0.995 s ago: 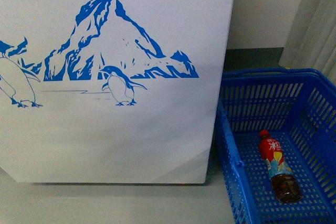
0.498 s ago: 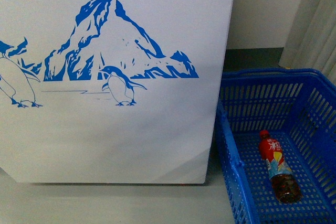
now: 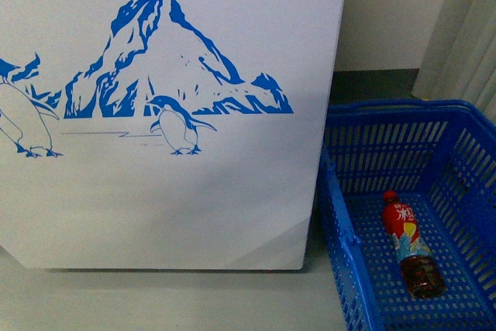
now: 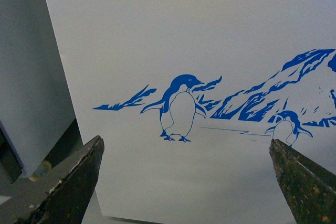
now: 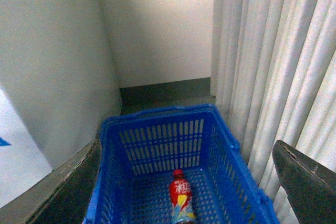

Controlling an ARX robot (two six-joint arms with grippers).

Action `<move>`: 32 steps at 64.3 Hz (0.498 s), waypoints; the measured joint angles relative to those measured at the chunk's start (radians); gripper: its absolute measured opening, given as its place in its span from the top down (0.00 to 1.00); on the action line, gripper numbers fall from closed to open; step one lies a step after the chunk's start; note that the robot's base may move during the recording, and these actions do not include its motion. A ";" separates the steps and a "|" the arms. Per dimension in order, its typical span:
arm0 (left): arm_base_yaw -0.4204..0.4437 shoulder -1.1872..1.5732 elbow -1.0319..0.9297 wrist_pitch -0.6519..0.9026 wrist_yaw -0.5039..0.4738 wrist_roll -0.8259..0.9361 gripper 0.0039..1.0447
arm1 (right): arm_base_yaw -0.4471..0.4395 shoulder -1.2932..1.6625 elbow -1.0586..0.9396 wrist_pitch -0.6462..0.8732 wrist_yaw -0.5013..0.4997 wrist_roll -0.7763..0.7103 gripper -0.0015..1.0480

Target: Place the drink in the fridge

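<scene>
drink (image 3: 411,244) (label (image 3: 404,226) script unreadable) lies in basket (image 3: 343,269).

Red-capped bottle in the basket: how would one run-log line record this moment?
drink: red-capped clear plastic bottle lying in blue plastic basket | white penguin-printed fridge: beside basket | left tool: open, empty | right tool: open, facing basket

I see a white fridge (image 3: 194,207) printed with blue penguins and a blue mountain, a slotted blue basket (image 3: 403,106), and a drink (image 3: 409,247) with red cap, red-yellow-blue label and dark brown liquid.
</scene>
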 joint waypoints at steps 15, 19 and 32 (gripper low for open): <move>0.000 0.000 0.000 0.000 0.000 0.000 0.08 | -0.009 0.488 0.175 0.143 -0.033 -0.034 0.07; 0.000 0.000 0.000 0.000 0.000 0.000 0.08 | 0.000 0.648 0.238 0.169 -0.031 -0.039 0.07; 0.000 0.000 0.000 0.000 0.000 0.000 0.08 | 0.015 1.059 0.397 0.251 0.022 -0.083 0.07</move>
